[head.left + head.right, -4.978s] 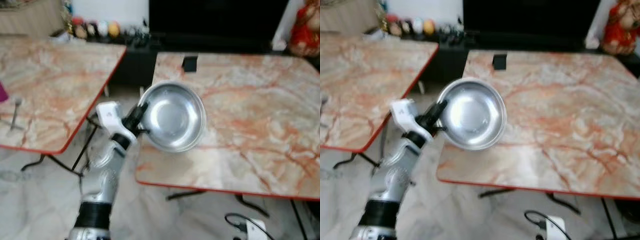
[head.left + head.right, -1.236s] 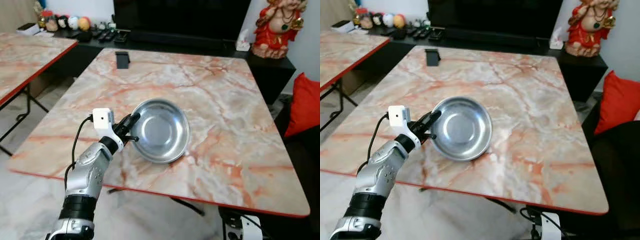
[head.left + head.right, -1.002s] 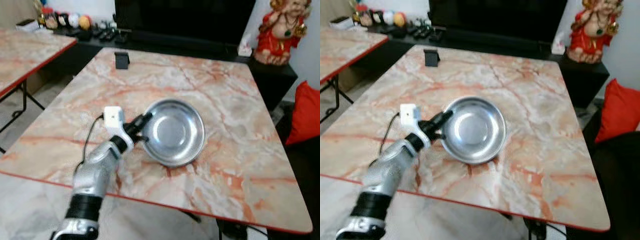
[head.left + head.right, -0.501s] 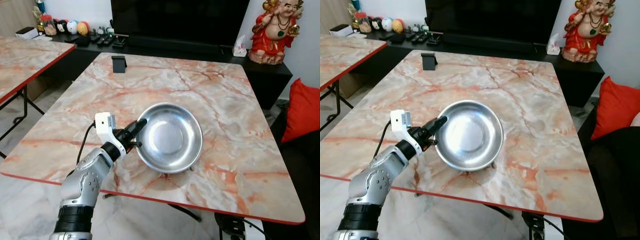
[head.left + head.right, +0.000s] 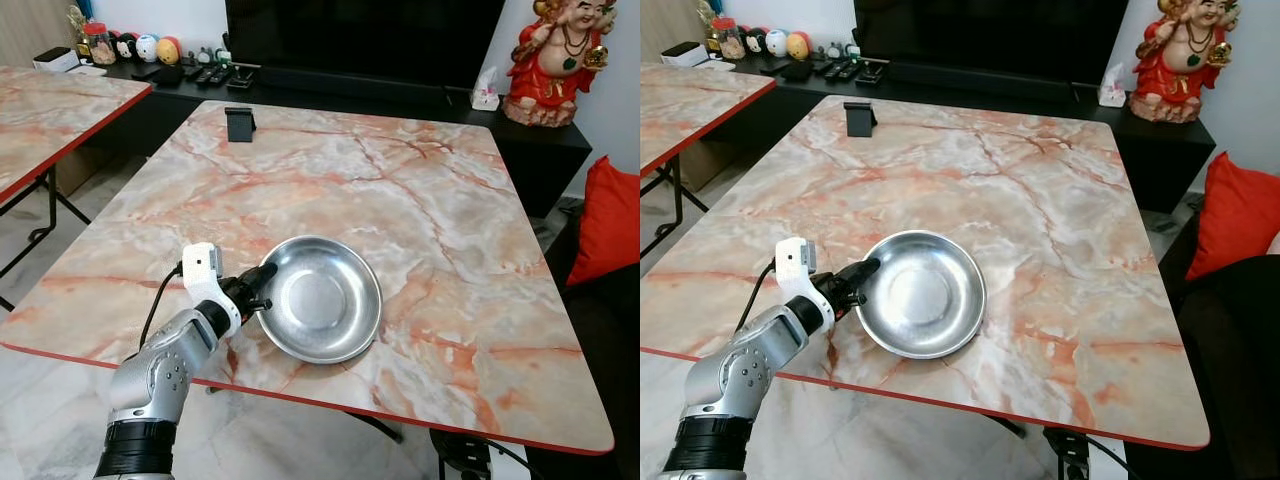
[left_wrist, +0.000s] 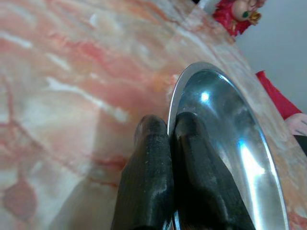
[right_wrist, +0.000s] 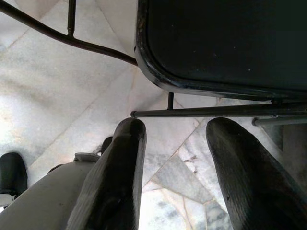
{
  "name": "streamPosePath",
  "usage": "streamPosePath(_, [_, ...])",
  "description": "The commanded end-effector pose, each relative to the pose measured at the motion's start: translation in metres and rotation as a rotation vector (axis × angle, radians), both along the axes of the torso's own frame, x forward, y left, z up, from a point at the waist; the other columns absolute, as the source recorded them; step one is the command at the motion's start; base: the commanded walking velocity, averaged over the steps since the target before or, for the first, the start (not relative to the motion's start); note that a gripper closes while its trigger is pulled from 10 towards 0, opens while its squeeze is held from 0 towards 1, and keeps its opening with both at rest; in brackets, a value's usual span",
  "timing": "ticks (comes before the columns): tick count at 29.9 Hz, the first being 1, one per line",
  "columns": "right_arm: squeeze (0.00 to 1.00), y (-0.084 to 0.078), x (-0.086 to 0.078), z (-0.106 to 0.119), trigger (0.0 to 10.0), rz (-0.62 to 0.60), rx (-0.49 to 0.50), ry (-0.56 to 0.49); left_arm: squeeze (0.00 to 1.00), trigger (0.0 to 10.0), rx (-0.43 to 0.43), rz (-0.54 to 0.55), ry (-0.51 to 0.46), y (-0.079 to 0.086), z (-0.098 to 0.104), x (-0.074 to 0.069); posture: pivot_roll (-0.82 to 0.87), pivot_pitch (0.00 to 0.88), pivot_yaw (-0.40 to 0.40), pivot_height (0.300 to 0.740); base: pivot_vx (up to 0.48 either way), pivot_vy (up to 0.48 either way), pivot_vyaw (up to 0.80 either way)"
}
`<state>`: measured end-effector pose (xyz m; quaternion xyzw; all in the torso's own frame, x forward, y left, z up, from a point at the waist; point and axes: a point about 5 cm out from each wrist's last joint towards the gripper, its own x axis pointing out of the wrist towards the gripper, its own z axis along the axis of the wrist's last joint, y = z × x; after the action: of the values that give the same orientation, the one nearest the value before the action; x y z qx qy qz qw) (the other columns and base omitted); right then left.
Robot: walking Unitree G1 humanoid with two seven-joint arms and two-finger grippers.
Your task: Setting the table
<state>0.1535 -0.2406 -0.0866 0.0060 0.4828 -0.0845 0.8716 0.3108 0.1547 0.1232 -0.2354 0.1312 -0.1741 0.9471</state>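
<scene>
your left gripper point(image 5: 262, 287) is clamped tight on the near-left rim of the steel bowl point(image 5: 322, 298), one finger point(image 6: 147, 177) outside the rim, the other inside; the bowl is held just above the marble table point(image 5: 420, 190), near its front red edge, left of centre; whether its far side is tilted up a bit, can't tell; wide bare marble behind and to the right of the bowl; small black stand point(image 5: 239, 124) at the far-left corner, well apart; second marble table point(image 5: 50, 110) off to the left across a floor gap; your right gripper point(image 7: 175, 163) hangs with fingers spread apart over tiled floor point(image 7: 57, 91), beside a dark chair seat point(image 7: 220, 38); red figurine point(image 5: 558, 50) beyond the far-right corner; red cushion point(image 5: 610, 220) past the right edge
</scene>
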Motion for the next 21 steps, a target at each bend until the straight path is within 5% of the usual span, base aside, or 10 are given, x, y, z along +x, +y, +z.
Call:
streamPosePath(1, [0.0,-0.002,0.001,0.001,10.0,0.008,-0.004,0.001,0.0,10.0,0.021,0.012,0.026,0.003,-0.004,0.0,0.1,0.0,-0.054,0.727,0.0,0.0,0.0])
streamPosePath(13, [0.0,-0.001,0.0,0.0,10.0,0.01,0.0,0.004,0.0,10.0,0.041,0.04,0.068,0.003,-0.011,0.0,0.09,0.0,-0.049,0.727,0.0,0.0,0.0])
streamPosePath(14, [0.0,-0.001,-0.001,0.0,10.0,0.009,0.0,0.005,0.11,10.0,0.045,0.035,0.07,0.002,-0.011,0.0,0.09,0.0,-0.049,0.727,0.0,0.0,0.0])
streamPosePath(15, [0.0,-0.001,-0.001,0.0,10.0,0.009,0.0,0.005,0.11,10.0,0.046,0.033,0.07,0.002,-0.012,0.0,0.09,0.0,-0.049,0.727,0.0,0.0,0.0])
streamPosePath(16, [0.0,-0.001,-0.001,0.0,10.0,0.009,0.0,0.005,0.41,10.0,0.052,0.031,0.068,0.001,-0.012,0.0,0.09,0.0,-0.049,0.727,0.0,0.0,0.0])
streamPosePath(17, [0.0,-0.001,-0.001,0.0,10.0,0.009,-0.001,0.005,0.41,10.0,0.055,0.031,0.067,0.001,-0.012,0.0,0.09,0.0,-0.049,0.727,0.0,0.0,0.0])
streamPosePath(18, [0.0,-0.001,-0.001,0.0,10.0,0.009,0.0,0.006,0.69,10.0,0.064,0.03,0.071,0.001,-0.013,0.0,0.09,0.0,-0.049,0.727,0.0,0.0,0.0])
streamPosePath(19, [0.0,-0.001,-0.001,0.0,10.0,0.009,0.0,0.006,0.81,10.0,0.067,0.029,0.074,0.0,-0.013,0.0,0.09,0.0,-0.049,0.727,0.0,0.0,0.0])
streamPosePath(21, [0.0,-0.001,-0.002,0.0,10.0,0.006,0.001,0.006,0.84,10.0,0.074,0.033,0.079,0.001,-0.014,-0.001,0.09,0.0,-0.051,0.727,0.0,0.0,0.0])
